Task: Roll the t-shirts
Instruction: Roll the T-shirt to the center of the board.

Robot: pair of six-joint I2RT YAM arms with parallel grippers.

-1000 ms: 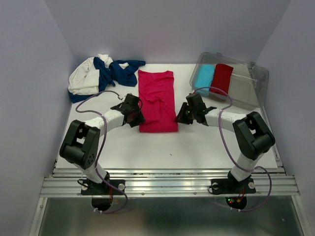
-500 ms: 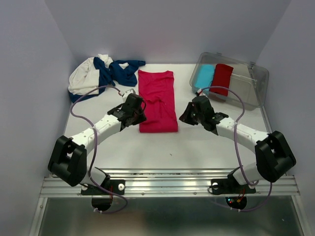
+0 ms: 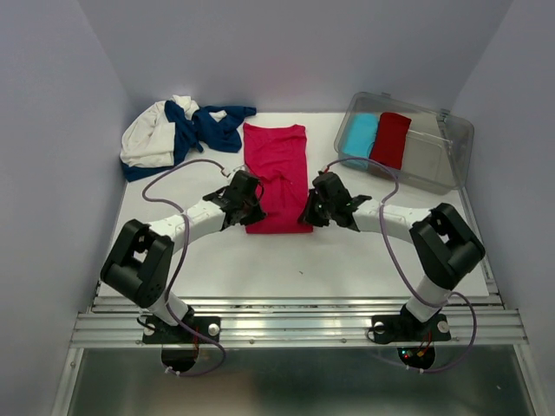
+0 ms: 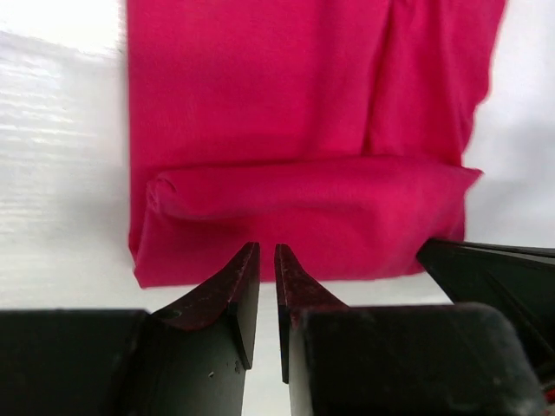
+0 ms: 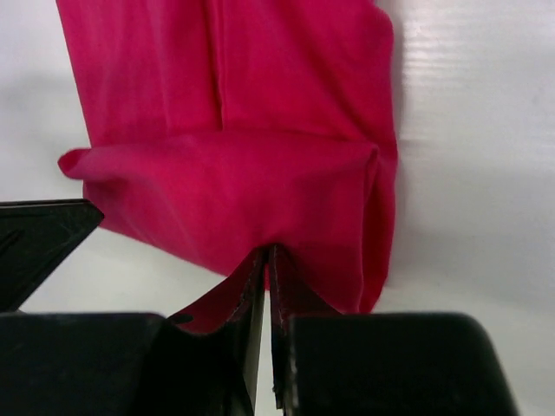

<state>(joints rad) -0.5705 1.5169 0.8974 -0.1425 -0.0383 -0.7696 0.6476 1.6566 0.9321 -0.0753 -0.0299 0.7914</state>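
Table (image 3: 347,260), white, walled on three sides; two arms bolted at near edge.

Clear plastic bin (image 3: 453,143), far right corner of table. Contents: light-blue roll (image 3: 358,133) and darker red roll (image 3: 390,139), side by side at its left end, touching.

Heap at far left corner: cream-white t-shirt (image 3: 147,139) crumpled, navy t-shirt (image 3: 210,126) tangled over its right side, apart from the pink-red one.

Pink-red t-shirt (image 3: 277,169), centre of table, folded to a long narrow strip running away from the arms. Near end turned over into a low first roll, seen as a band across the strip in both wrist views (image 4: 303,199).

Left gripper (image 3: 252,211) (image 4: 267,251), at near left corner of the strip. Jaws narrowed to a slit, tips over the hem; cloth between them or not, cannot tell.

Right gripper (image 3: 309,213) (image 5: 264,253), at near right corner. Jaws almost together, tips over the near hem of the pink-red t-shirt.
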